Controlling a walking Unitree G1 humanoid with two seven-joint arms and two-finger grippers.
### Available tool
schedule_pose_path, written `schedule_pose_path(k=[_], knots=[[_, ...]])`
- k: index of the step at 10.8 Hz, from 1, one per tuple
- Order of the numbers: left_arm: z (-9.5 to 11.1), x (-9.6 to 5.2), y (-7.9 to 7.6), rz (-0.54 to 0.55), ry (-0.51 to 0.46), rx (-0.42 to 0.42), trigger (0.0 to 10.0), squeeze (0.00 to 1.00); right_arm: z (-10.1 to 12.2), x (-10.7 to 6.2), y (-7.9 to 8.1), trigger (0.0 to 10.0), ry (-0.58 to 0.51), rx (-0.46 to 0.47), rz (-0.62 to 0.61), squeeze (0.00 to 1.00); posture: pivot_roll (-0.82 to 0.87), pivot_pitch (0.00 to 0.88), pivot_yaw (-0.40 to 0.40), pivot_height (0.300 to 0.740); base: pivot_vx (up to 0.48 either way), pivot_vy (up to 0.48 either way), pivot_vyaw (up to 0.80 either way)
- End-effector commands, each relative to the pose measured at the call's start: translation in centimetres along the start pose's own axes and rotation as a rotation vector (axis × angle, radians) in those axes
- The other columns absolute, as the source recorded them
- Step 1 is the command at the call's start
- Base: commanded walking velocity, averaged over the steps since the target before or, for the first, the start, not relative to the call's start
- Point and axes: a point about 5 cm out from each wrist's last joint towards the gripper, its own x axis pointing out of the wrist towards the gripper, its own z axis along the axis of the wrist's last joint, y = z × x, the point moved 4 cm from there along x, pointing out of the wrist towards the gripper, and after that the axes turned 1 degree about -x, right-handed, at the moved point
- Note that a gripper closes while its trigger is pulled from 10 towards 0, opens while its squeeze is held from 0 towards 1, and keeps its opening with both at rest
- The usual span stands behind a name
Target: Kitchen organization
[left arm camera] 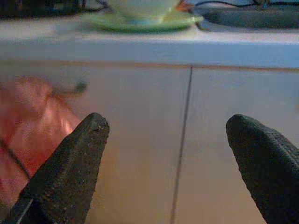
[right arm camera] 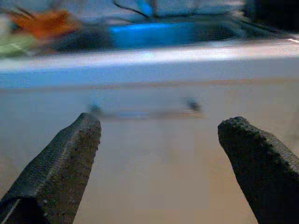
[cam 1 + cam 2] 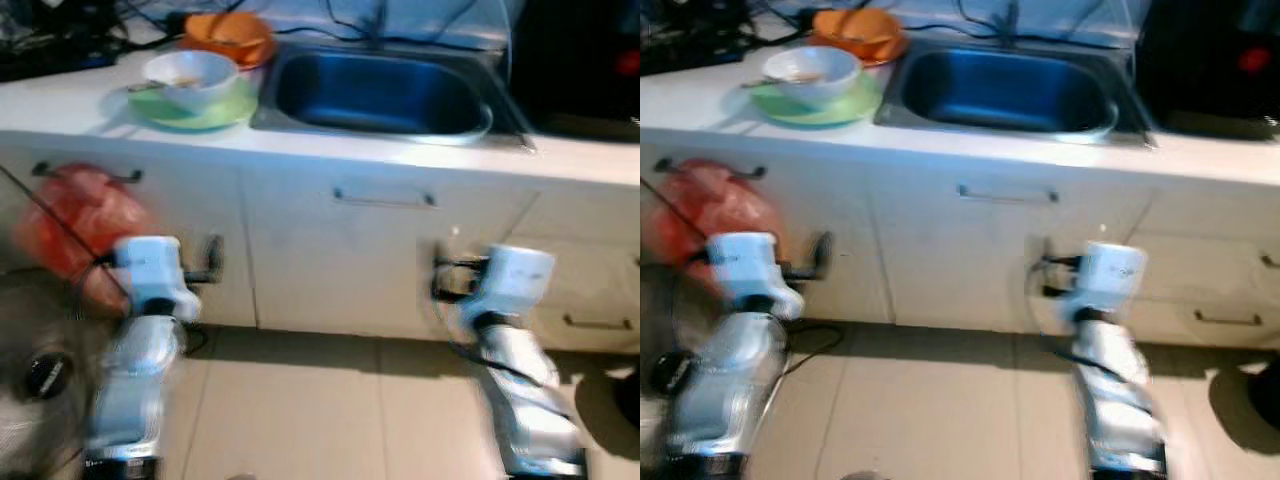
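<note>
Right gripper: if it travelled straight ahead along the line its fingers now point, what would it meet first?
Most likely the white cabinet front below the sink, near its handle. The right gripper is open with nothing between its fingers; blur leaves depth uncertain.

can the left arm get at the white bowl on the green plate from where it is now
Probably not yet. The left gripper hangs open down at cabinet-door height, while the white bowl sits on the green plate up on the counter. Nothing blocks it; the arm would just need raising.
</note>
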Motion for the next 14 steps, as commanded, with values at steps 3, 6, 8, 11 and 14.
schedule_pose_path(k=[3,6,8,11,14], knots=[[2.3,0.4,-1.9,-0.048,-0.075,-0.019,10.0,0.00,2.7,-0.1,-0.6,10.0,-0.091,-0.063,0.004,0.00,0.04,0.080,-0.037,0.740,0.465,0.000,0.00],[3.2,0.4,-2.2,-0.054,-0.098,-0.024,10.0,0.00,3.8,0.3,-0.1,10.0,-0.121,-0.060,0.010,0.00,0.04,0.083,-0.040,0.740,0.455,0.000,0.00],[4.2,0.5,-2.7,-0.071,-0.135,-0.033,10.0,0.00,4.3,0.2,0.1,10.0,-0.132,-0.070,0.020,0.00,0.04,0.085,-0.045,0.740,0.412,0.000,0.00],[5.4,0.0,-4.0,-0.122,-0.190,-0.028,10.0,0.00,5.7,-0.1,0.5,10.0,-0.164,-0.064,0.038,0.00,0.03,0.086,-0.056,0.740,0.000,0.000,0.00],[5.4,-0.1,-3.9,-0.112,-0.185,-0.039,10.0,0.00,6.0,0.0,0.5,10.0,-0.164,-0.064,0.043,0.00,0.03,0.081,-0.061,0.740,0.000,0.000,0.00]])
